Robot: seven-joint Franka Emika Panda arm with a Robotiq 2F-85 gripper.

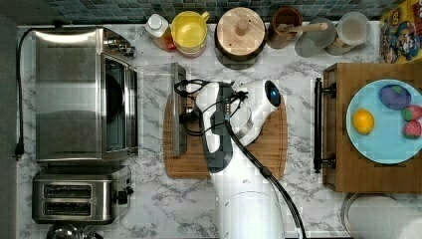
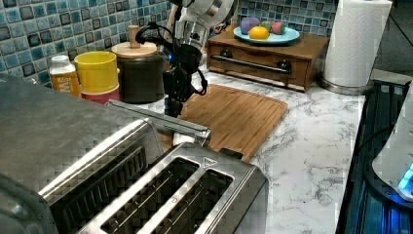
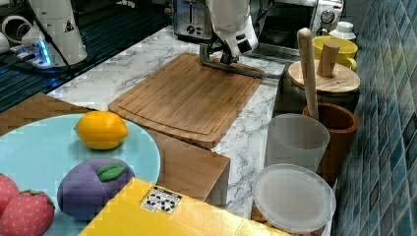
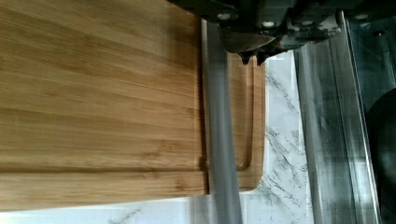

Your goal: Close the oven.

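In the top view, the oven (image 1: 84,94) sits at the top view's left on the marble counter (image 1: 149,199), its glass door (image 1: 154,107) dropped flat toward the cutting board (image 1: 268,154), with the bar handle (image 1: 179,112) lying over the board's near edge. The gripper (image 1: 188,113) is right at that handle, near its middle. The toaster (image 1: 77,194) stands just beside the oven. In the left view, the gripper (image 2: 174,105) hangs down onto the handle (image 2: 160,119), which runs across behind the toaster (image 2: 180,195). In the right view, the gripper (image 3: 223,59) meets the handle (image 3: 236,68) at the far edge of the cutting board (image 3: 187,98). In the wrist view, the fingertips (image 4: 252,55) sit close together, almost touching, beside the handle (image 4: 219,140) rather than around it; the jaws look shut on nothing. The door is likely stiff, hinged, fairly heavy, and its glass is fragile; the smooth steel bar may be slippery. The best contact seems the bar's middle, lifted from underneath so the door swings up evenly without twisting or slamming.
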